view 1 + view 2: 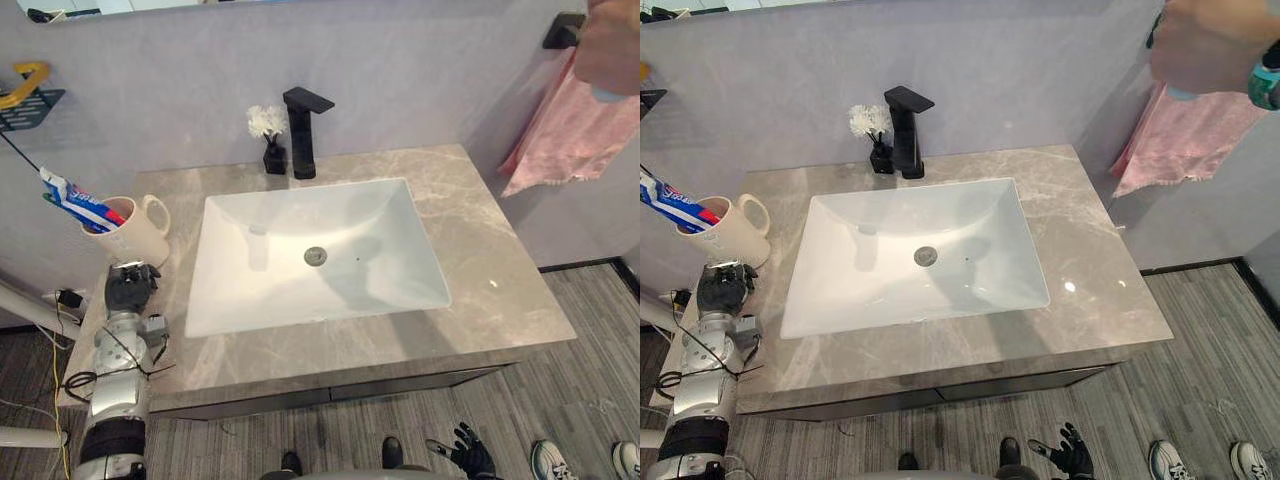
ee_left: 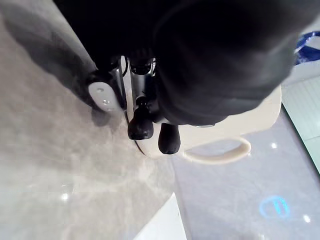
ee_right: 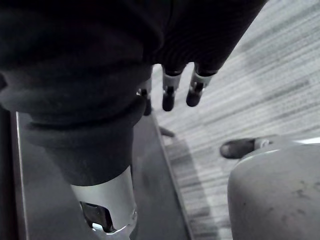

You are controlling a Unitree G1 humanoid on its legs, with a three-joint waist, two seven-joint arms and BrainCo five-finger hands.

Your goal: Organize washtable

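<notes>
Mug (image 1: 125, 240): left robot hand (image 1: 130, 287) just beside it, fingertips (image 2: 140, 129) at base.

**Left arm** (image 1: 118, 372): silver-grey metal in short tubular segments with exposed joints, and a black band (image 1: 112, 442) low on the forearm.

**Left hand** (image 1: 131, 284): the back and wrist sit under the left cover (image 2: 225, 60), a dark, matte, bulky sleeve. The left fingers (image 2: 140, 128) are silver and end in rounded black tips.

**Right hand** (image 3: 168, 97): the right cover (image 3: 85, 65) is dark ribbed fabric that ends in a thick rolled hem. The right fingers (image 3: 196, 92) are silver segments with dark rounded tips. Beyond the hem is a polished silver thumb segment (image 3: 107, 197) with a dark rectangular recess. In the head views this hand reads as almost wholly black.
</notes>
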